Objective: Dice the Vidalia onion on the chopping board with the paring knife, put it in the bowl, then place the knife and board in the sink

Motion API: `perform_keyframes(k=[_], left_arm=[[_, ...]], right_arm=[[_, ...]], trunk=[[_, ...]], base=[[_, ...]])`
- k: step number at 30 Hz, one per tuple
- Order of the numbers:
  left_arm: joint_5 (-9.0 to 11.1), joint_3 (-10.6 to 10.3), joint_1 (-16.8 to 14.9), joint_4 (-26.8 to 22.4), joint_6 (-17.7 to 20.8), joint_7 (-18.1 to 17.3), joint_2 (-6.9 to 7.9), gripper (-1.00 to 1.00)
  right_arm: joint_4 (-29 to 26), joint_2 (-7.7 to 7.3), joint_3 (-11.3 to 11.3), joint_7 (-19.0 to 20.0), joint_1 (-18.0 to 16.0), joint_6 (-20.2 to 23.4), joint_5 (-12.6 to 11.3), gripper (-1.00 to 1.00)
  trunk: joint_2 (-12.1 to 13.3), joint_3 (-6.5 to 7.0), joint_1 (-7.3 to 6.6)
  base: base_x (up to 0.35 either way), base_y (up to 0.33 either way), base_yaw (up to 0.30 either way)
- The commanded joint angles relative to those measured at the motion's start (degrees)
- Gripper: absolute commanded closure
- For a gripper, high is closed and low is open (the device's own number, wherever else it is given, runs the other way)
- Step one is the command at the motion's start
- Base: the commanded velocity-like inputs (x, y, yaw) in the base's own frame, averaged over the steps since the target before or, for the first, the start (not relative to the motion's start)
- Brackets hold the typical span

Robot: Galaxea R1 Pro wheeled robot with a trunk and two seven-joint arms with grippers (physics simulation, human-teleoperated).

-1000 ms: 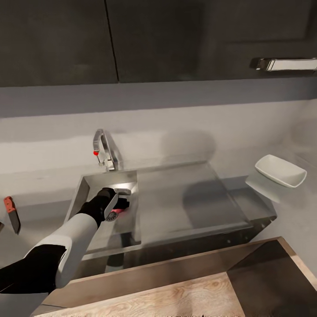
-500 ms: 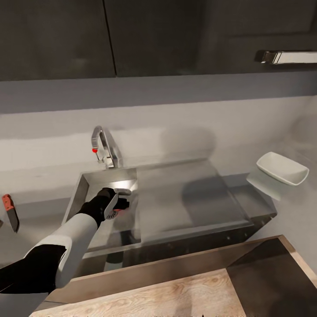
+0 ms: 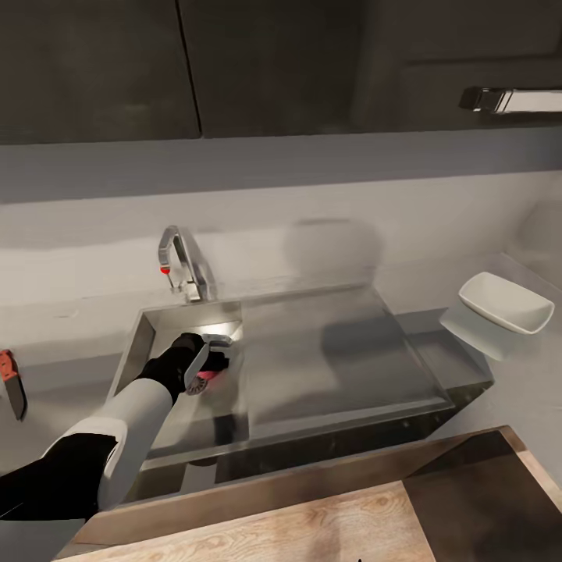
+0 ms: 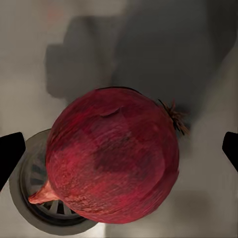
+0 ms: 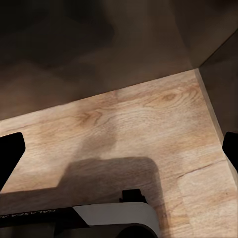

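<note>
Nearest is the light wood floor [image 3: 312, 523], and the right claw [image 5: 119, 148] hangs low above it, its two dark fingertips [image 5: 11, 151] set wide apart with bare planks between them. From the near left the left arm [image 3: 117, 437] reaches up and away, white forearm rising out of a black elbow, the black wrist bent down over the front rim into the sink [image 3: 144, 343]. The left claw [image 3: 204, 367] points down into the basin, right over the Vidalia onion [image 3: 204, 380], of which only a pink sliver peeps out beneath the fingers in the head view. From the wrist, the onion [image 4: 114, 158] sits big and round between the two fingertips [image 4: 10, 156], which stand well apart on either side and, as far as I can make out, are not pressing on its skin. The bulb lies on the basin floor, partly over the round drain [image 4: 34, 198]. Right of the basin runs the flat drainboard [image 3: 336, 359]. Beyond the basin stands the chrome tap [image 3: 186, 265] with its red knob. At the far left edge, on the worktop [image 3: 62, 375], lies the paring knife [image 3: 11, 382], red handle away, dark blade nearer. Far right, the white bowl [image 3: 506, 304] rests on the worktop. Above all hang the dark cabinets [image 3: 265, 62].
</note>
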Motion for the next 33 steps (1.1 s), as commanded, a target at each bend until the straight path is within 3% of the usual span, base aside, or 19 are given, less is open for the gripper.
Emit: perform_keyframes(k=[1, 19, 20, 33], left_arm=[[0.14, -0.31, -0.04, -0.07, 0.28, 0.22, 0.03, -1.00], [0.13, -0.32, -0.08, 1.59, 0.26, 0.19, 0.03, -1.00], [0.13, -0.32, -0.08, 1.59, 0.27, 0.19, 0.03, 1.00], [0.06, -0.31, -0.06, 1.58, 0.27, 0.19, 0.03, 1.00]], right_arm=[[0.04, 0.02, -0.35, -0.18, -0.04, -0.18, 0.37, -1.00], [0.04, 0.02, -0.36, -0.18, -0.04, -0.18, 0.37, -1.00], [0.04, 0.02, -0.37, -0.18, -0.04, -0.18, 0.37, -1.00], [0.04, 0.02, -0.35, -0.18, -0.04, -0.18, 0.37, -1.00]], trunk=[[-0.10, -0.10, 0.03], [-0.10, -0.10, 0.03], [-0.10, -0.10, 0.03], [-0.10, -0.09, 0.03]], base=[[0.007, 0.000, 0.000], [0.001, 0.000, 0.000], [0.000, 0.000, 0.000], [0.000, 0.000, 0.000]])
